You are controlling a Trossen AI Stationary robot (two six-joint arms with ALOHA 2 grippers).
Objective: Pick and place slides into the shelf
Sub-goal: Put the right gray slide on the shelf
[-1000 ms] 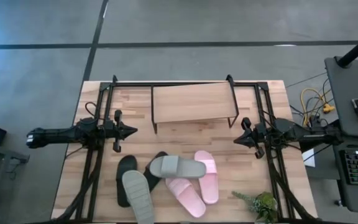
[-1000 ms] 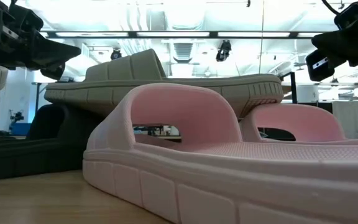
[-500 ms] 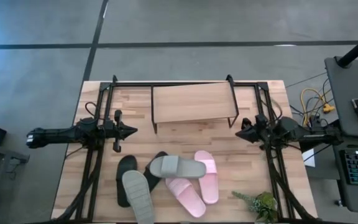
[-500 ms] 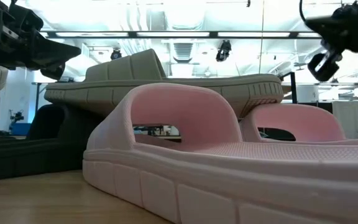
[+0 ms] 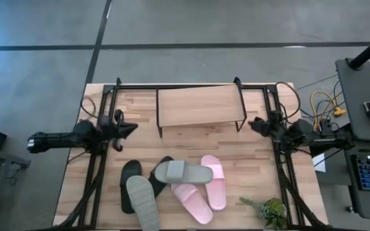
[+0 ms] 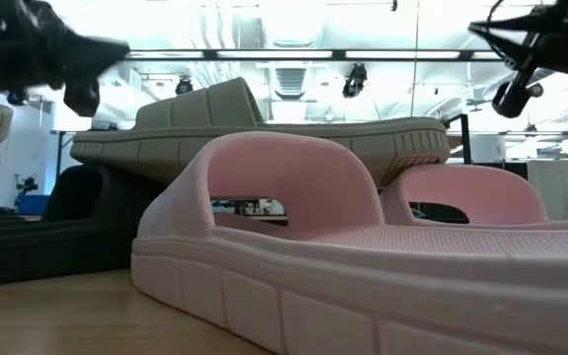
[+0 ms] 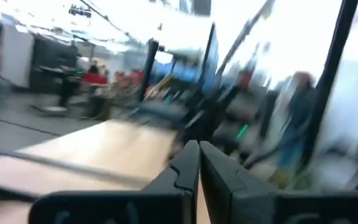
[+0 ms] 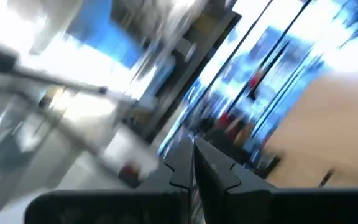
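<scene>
The shelf (image 5: 200,106) stands empty at the far middle of the tabletop (image 5: 262,183). All the slides lie in a loose heap on the near side of it. One grey slide (image 5: 183,172) lies crosswise on top, bridging a black slide (image 5: 162,166) and a pink slide (image 5: 192,202). A second pink slide (image 5: 214,181) lies just beside the first. The other grey slide (image 5: 142,203) overlaps the second black slide (image 5: 130,183) at the left of the heap.

The left gripper (image 5: 132,127) hangs left of the shelf, well apart from the heap, and the wrist view shows its fingers pressed together, holding nothing. The right gripper (image 5: 253,124) hangs right of the shelf, likewise closed and empty.

The slides look like moulded foam: probably light, springy and a little grippy, with no risk of breakage. The wide strap, arching well clear of the footbed in the low view, seems the best hold, one finger under the arch and one above. The sole edge would likely flex and slip. The top grey slide looks the sensible first pick, since lifting any slide under it would likely tip the pile.
</scene>
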